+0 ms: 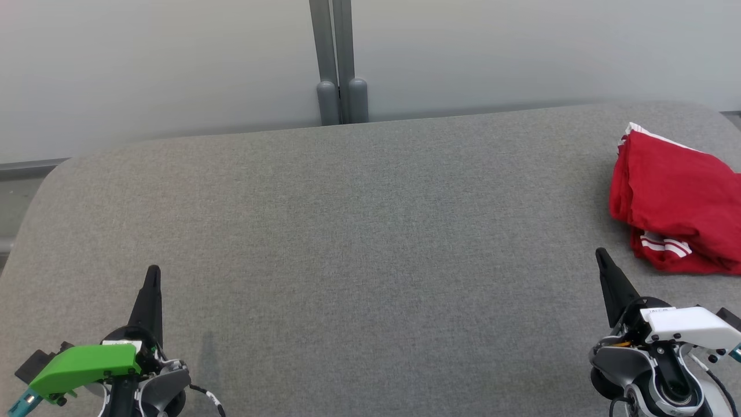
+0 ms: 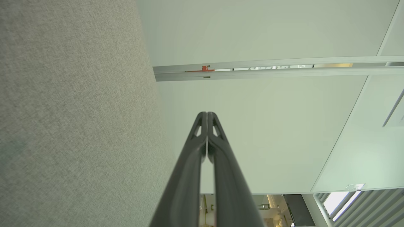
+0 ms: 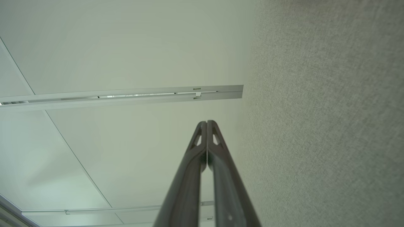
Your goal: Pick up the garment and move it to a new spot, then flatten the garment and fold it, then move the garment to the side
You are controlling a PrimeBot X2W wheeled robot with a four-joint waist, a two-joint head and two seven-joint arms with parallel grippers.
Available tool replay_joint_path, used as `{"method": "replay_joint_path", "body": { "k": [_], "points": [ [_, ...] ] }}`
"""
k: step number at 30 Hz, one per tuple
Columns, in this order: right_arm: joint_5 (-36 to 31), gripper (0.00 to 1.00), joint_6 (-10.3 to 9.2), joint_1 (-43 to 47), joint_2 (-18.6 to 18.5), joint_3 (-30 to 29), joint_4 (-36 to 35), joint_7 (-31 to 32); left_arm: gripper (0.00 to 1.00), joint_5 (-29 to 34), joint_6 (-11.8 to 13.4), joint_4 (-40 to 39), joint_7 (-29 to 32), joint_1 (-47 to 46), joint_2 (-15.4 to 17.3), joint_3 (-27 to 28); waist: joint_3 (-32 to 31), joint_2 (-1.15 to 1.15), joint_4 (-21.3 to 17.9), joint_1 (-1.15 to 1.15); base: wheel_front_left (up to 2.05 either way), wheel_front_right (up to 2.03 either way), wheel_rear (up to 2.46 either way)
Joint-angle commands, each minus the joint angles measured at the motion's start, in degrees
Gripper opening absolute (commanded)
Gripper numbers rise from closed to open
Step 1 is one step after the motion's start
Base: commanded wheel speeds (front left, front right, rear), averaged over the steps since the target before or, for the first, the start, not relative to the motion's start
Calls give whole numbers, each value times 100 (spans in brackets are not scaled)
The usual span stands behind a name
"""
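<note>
The garment point(image 1: 680, 200) is red with white stripes and lies folded in a compact bundle at the far right of the grey fabric table point(image 1: 359, 231), partly cut off by the head view's right edge. My right gripper point(image 1: 602, 255) is shut and empty, its tips just left of and below the bundle, apart from it. At the lower left, my left gripper point(image 1: 153, 271) is shut and empty too, far from the garment. Each wrist view shows its own fingers pressed together, the left gripper point(image 2: 206, 114) and the right gripper point(image 3: 206, 122), with nothing between them.
A pale frosted wall with a grey post point(image 1: 338, 63) runs behind the table's far edge. The table's corners are rounded, and its left edge drops off near the grey floor strip point(image 1: 17, 197).
</note>
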Motion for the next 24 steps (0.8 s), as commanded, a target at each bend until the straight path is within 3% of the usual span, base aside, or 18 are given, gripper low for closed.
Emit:
{"method": "replay_joint_path", "body": {
  "k": [1,24],
  "points": [
    [40,0,4,-34,-26,-5,7,19,0,32,-19,-8,25,-73,5,19,0,0,0,0,0,0,0],
    [40,0,4,-34,-25,-5,7,19,0,35,-19,-8,26,-73,4,21,0,0,0,0,0,0,0]
  ]
}}
